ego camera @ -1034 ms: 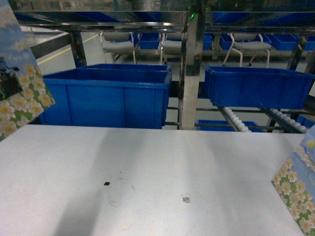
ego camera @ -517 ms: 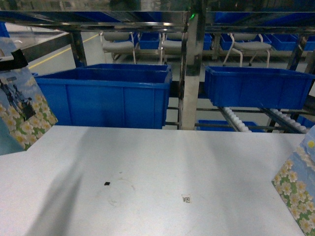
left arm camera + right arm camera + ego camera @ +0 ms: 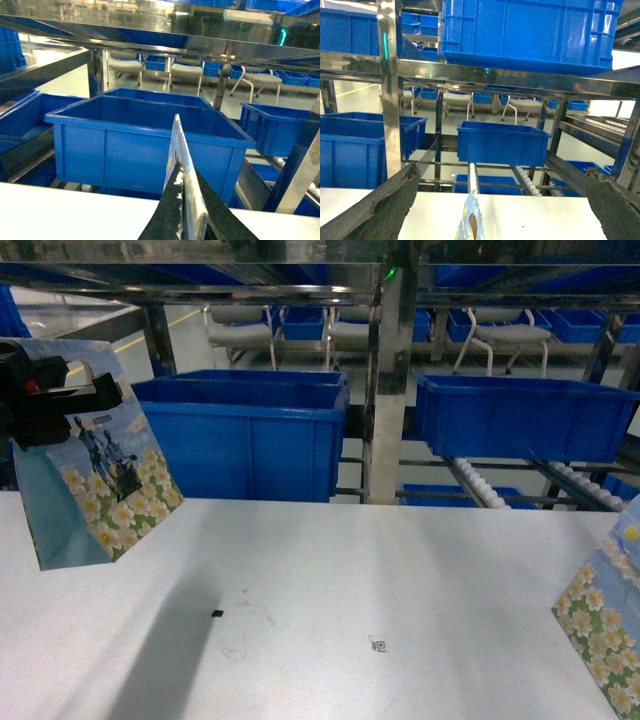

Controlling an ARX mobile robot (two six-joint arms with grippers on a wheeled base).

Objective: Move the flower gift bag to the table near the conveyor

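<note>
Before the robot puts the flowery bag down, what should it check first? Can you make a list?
1. Left claw shut on the flower gift bag: ok, both fingers press the bag's top edge in the left wrist view.
2. Bag off the table: ok, it hangs in the air, tilted.
3. Bare table under the bag: ok, only a small black mark lies further in.
4. Spot is clear of the conveyor: ok, the rollers sit just behind the table's far edge.
5. Right claw out of the way: ok, open, above a second flowered bag at the right edge.
</note>
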